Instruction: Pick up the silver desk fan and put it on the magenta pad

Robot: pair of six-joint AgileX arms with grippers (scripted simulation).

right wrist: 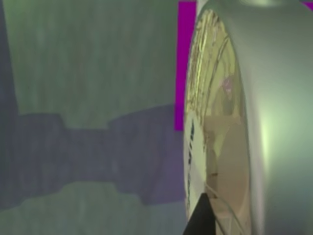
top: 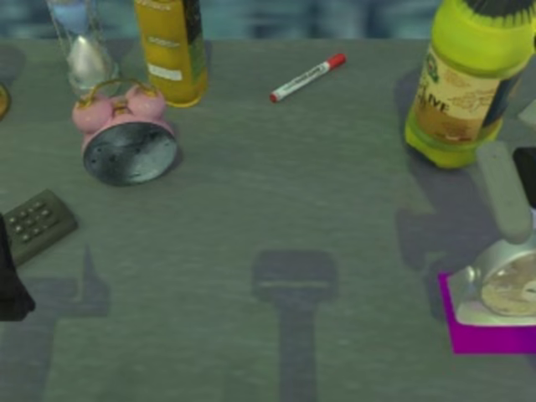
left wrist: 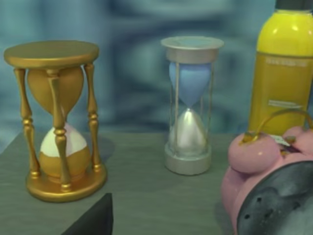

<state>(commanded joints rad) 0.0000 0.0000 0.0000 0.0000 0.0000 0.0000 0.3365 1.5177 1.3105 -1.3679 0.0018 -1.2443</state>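
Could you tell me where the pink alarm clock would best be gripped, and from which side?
Probably from above, across the pink alarm clock's round body behind the dark face: it leans back with its two bells toward the yellow bottle. I'd judge the body firmer than the thin gold handle. The left arm at the table's left edge is nearest.

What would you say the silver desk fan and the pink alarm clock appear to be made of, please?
The silver desk fan, held above the magenta pad, looks like polished metal: its housing mirrors its surroundings in the right wrist view. The pink alarm clock looks like glossy painted metal or plastic, with soft highlights on its bells, a gold-toned handle and a dull, speckled grey face.
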